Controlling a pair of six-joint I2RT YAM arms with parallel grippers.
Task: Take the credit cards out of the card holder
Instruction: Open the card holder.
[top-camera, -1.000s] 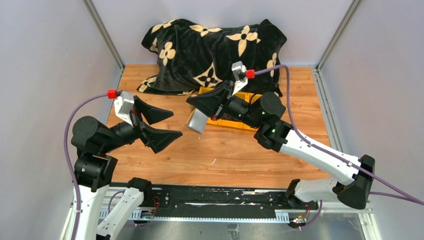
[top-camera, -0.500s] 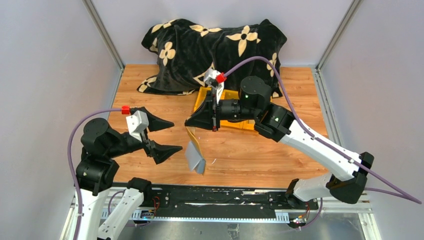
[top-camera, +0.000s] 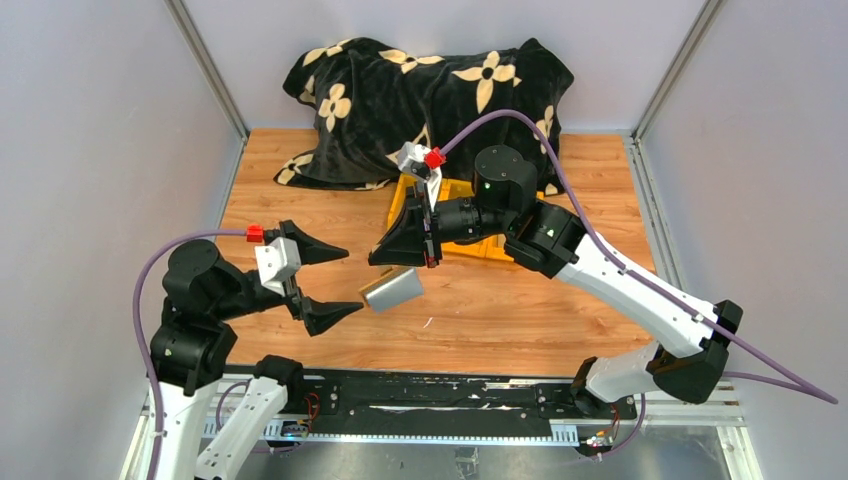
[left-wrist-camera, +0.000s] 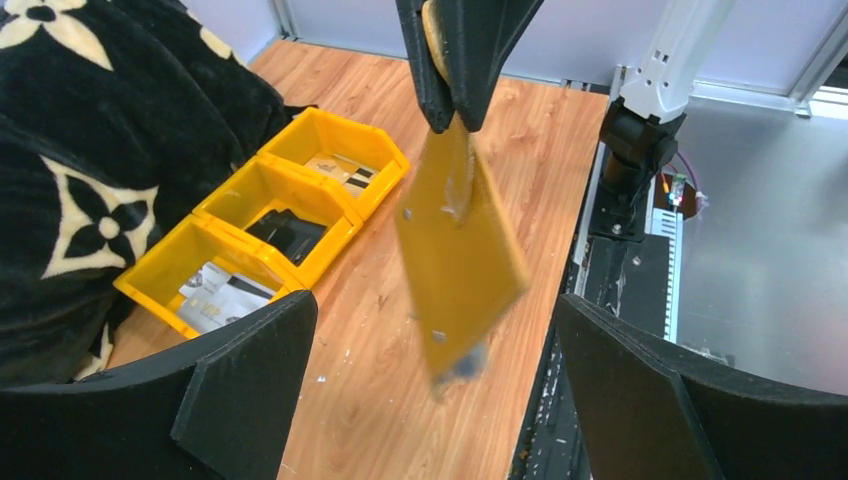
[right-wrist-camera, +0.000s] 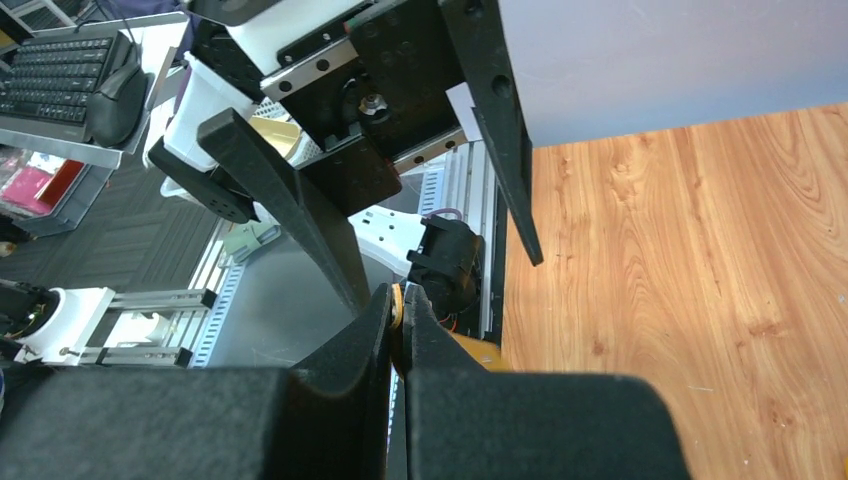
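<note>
The card holder (top-camera: 392, 290) hangs in the air over the table, silvery from above. My right gripper (top-camera: 402, 255) is shut on its mustard-yellow flap (right-wrist-camera: 399, 303). In the left wrist view the card holder (left-wrist-camera: 460, 250) dangles, blurred, from the right gripper's fingers (left-wrist-camera: 465, 60), yellow side facing me. My left gripper (top-camera: 340, 280) stands wide open just left of the holder and touches nothing. Its two fingers (left-wrist-camera: 250, 370) frame the hanging case. The credit cards are hidden.
A row of yellow bins (left-wrist-camera: 240, 215) with small items stands behind the right arm, against a black blanket (top-camera: 420, 90) with beige flowers at the table's back. The table's near edge and metal rail (top-camera: 420, 395) lie below the grippers.
The right gripper has carried the card holder toward the table's near edge; the case hung low half a second ago and has swung up flatter. The left gripper has moved nearer to it.
</note>
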